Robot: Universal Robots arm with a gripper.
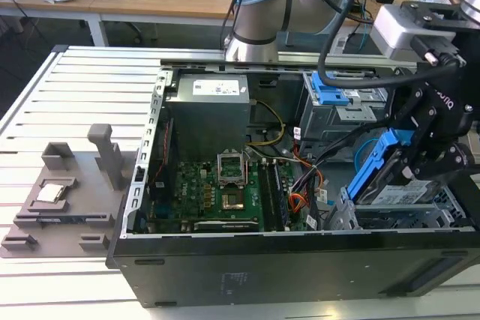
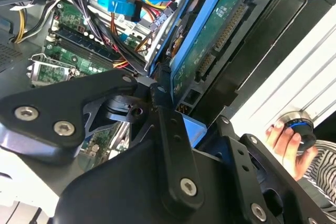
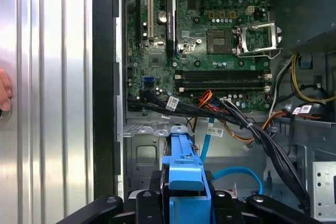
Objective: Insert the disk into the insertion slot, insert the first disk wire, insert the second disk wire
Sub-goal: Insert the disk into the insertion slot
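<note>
Blue-framed disk (image 1: 375,174) clenched in the gripper (image 1: 411,161).
It hung tilted over the silver insertion slot (image 1: 420,219) in the open computer case (image 1: 225,275).

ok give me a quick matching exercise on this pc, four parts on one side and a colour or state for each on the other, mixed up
Things:
1 the disk
2 the insertion slot
3 the motherboard
4 the power supply

States:
A green, lying flat
B grey box with a white label
C tilted, in a blue frame, held by the gripper
D silver sheet metal, just under the disk

Pairs: 1-C, 2-D, 3-A, 4-B
</note>
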